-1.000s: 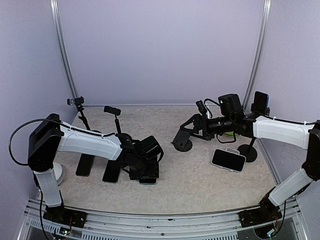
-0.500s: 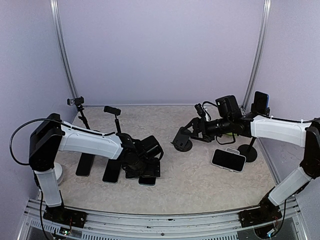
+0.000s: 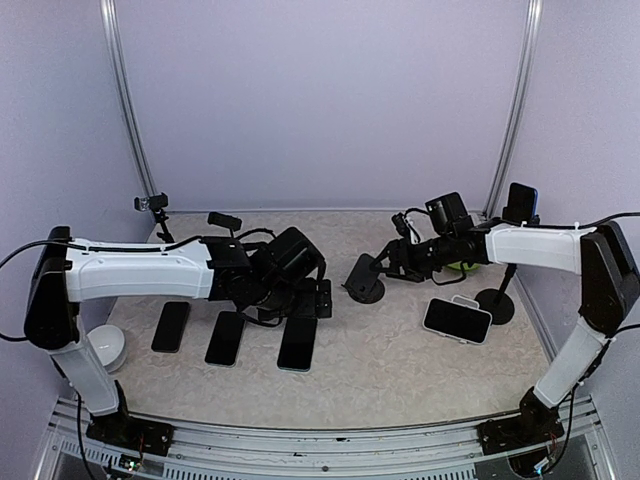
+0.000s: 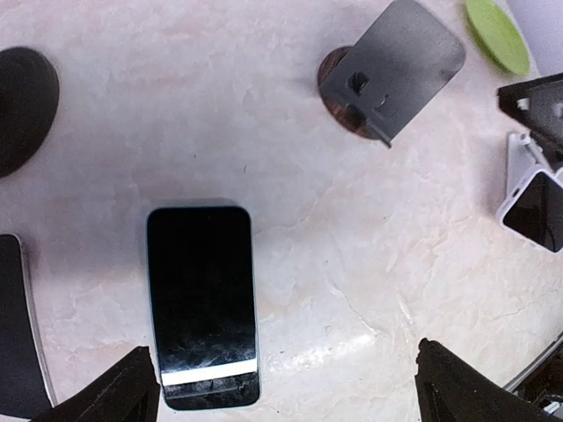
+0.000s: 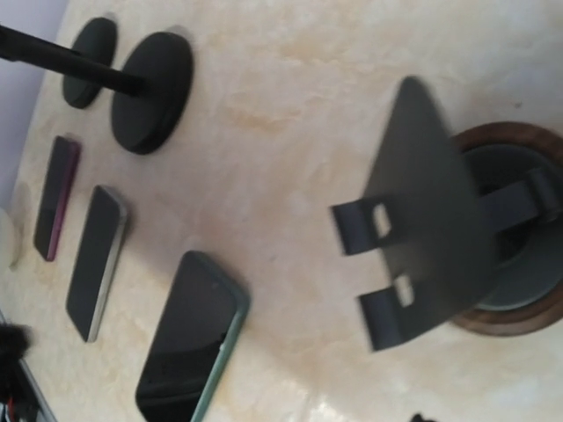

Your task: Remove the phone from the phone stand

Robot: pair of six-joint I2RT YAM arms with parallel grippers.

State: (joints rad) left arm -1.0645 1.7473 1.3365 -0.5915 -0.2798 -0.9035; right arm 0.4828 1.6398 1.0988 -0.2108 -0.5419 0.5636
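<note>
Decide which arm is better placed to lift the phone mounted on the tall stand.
Right. The right arm runs beside the mounted phone; the left pincer hangs open over a flat phone far off.

Both arms stand on small black bases bolted to the aluminium rail (image 3: 320,437), one near each end of it. The left arm (image 3: 140,275) and the right arm (image 3: 545,247) have smooth white shells on the long links and black blocks at the joints. A thin black cable runs along the top of each white shell. Above the rail's left end, this cable makes a loose loop. Each wrist is black and bulky, with a boxy housing on it. The left jaws are black with wedge-shaped tips.
</note>
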